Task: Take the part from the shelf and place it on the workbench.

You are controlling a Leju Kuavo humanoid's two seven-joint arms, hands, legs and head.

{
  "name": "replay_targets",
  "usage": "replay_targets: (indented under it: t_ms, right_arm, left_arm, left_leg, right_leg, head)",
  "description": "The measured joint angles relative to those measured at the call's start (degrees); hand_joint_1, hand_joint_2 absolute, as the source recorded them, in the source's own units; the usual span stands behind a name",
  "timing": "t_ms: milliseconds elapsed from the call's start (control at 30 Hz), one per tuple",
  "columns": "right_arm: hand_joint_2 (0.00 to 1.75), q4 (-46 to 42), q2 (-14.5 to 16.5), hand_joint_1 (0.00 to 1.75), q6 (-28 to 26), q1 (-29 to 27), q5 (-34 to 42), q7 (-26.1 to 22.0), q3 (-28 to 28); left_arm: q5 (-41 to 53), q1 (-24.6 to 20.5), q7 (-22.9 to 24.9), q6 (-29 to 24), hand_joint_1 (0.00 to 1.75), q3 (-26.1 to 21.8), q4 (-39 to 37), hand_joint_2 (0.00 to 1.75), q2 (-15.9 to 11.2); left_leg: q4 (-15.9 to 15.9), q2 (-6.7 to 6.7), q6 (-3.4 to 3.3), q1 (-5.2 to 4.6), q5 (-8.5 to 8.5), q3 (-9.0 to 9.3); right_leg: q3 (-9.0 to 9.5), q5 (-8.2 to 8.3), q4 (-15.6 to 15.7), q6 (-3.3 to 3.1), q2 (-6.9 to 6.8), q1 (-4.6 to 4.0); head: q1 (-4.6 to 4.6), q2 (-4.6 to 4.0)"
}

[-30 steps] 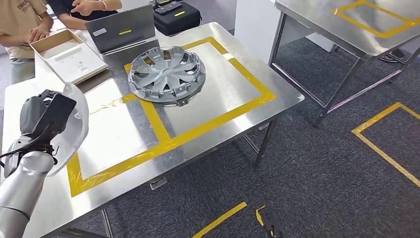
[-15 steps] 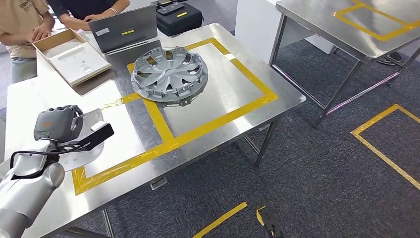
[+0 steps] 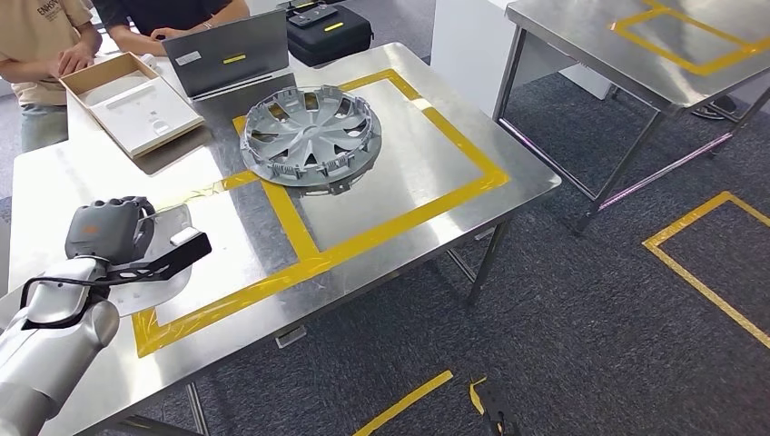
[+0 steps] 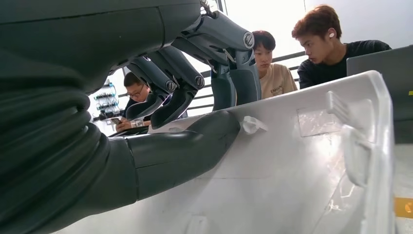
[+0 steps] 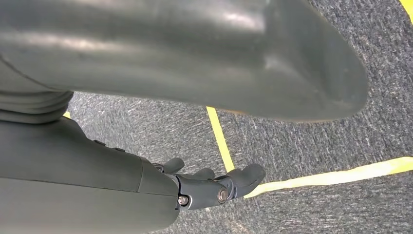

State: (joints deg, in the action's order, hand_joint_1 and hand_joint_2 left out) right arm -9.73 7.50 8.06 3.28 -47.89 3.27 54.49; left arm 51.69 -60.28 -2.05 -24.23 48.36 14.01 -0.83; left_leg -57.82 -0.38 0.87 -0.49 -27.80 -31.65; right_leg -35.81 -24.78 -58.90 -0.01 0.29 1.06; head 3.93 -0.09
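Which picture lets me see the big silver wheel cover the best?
The head view. There the whole wheel cover lies on the workbench inside the yellow tape outline. The left wrist view looks past the left hand at the white part it holds instead, and the right wrist view looks down at carpet.

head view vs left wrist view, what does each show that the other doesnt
Head view alone: the grey wheel cover on the steel workbench, the yellow tape outlines, an open box, and the floor.

Left wrist view alone: the thumb lying across the white part's inner face, with its clips.

Both: the left hand holding the white part, a grey laptop, and people beyond the bench.
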Motion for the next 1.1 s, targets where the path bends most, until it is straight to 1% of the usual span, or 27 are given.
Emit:
replay_targets:
  t_ms: [100, 233, 333, 433, 567, 700, 767, 1100]
  right_arm:
    - [0.00, 0.0, 0.0, 0.00, 0.0, 0.0, -0.2, -0.1, 0.0]
    - [0.00, 0.0, 0.0, 0.00, 0.0, 0.0, -0.4, -0.1, 0.0]
    - [0.00, 0.0, 0.0, 0.00, -0.1, 0.0, -0.5, -0.1, 0.0]
    - [0.00, 0.0, 0.0, 0.00, -0.2, 0.0, -0.4, -0.1, 0.0]
    - [0.00, 0.0, 0.0, 0.00, -0.3, 0.0, -0.3, -0.1, 0.0]
    - [0.00, 0.0, 0.0, 0.00, -0.4, 0.0, -0.2, 0.0, 0.0]
    - [0.00, 0.0, 0.0, 0.00, -0.4, 0.0, -0.2, -0.1, 0.0]
    - [0.00, 0.0, 0.0, 0.00, -0.5, 0.0, -0.2, 0.0, 0.0]
  left_arm:
    - [0.5, 0.0, 0.0, -0.3, 1.75, 0.0, 0.0, 1.75, 0.0]
    - [1.7, 0.0, 0.1, -3.0, 0.00, 0.3, -0.2, 1.75, 0.0]
    - [2.4, 0.0, 1.0, -5.5, 0.00, 0.4, -0.3, 1.75, 0.0]
    - [3.1, 0.0, 4.1, -5.7, 0.00, 0.4, -0.5, 1.75, 0.0]
    - [3.7, -0.1, 6.3, -5.0, 0.00, 0.4, -0.6, 0.00, 0.1]
    - [3.6, -0.1, 10.5, -3.9, 0.00, 0.4, -0.8, 0.00, 0.2]
    - [3.5, -0.1, 11.6, -3.5, 0.00, 0.4, -0.9, 0.00, 0.1]
    - [3.7, -0.1, 11.6, -3.4, 0.00, 0.4, -0.9, 0.00, -0.1]
  left_leg:
    - [0.0, 0.00, 0.00, 0.00, 0.00, 0.00]
    - [0.0, 0.00, 0.00, 0.00, 0.00, 0.00]
    - [0.0, 0.00, 0.00, 0.00, 0.00, 0.01]
    - [0.0, 0.00, 0.00, 0.00, 0.00, 0.02]
    - [0.0, -0.01, 0.00, 0.00, 0.00, 0.03]
    - [0.0, 0.01, 0.00, 0.00, 0.00, 0.07]
    - [0.0, 0.01, 0.00, -0.01, 0.00, 0.07]
    - [0.0, 0.00, -0.01, 0.00, 0.00, 0.09]
  right_leg:
    - [0.00, 0.00, 0.0, 0.00, 0.00, 0.00]
    - [0.01, 0.00, 0.0, 0.00, 0.00, -0.01]
    - [0.02, 0.00, 0.0, 0.00, 0.00, 0.00]
    - [0.02, 0.00, 0.0, 0.00, 0.00, 0.00]
    - [0.04, 0.00, 0.0, 0.00, -0.01, 0.00]
    - [0.06, 0.00, 0.0, 0.00, 0.01, 0.00]
    - [0.07, 0.00, 0.0, 0.00, 0.01, 0.00]
    - [0.10, 0.00, 0.0, 0.00, -0.01, -0.01]
  head:
    - [0.00, 0.00]
    - [0.00, 0.00]
    - [0.01, 0.00]
    - [0.00, 0.00]
    - [0.00, 0.00]
    - [0.00, 0.00]
    - [0.00, 0.00]
    - [0.00, 0.00]
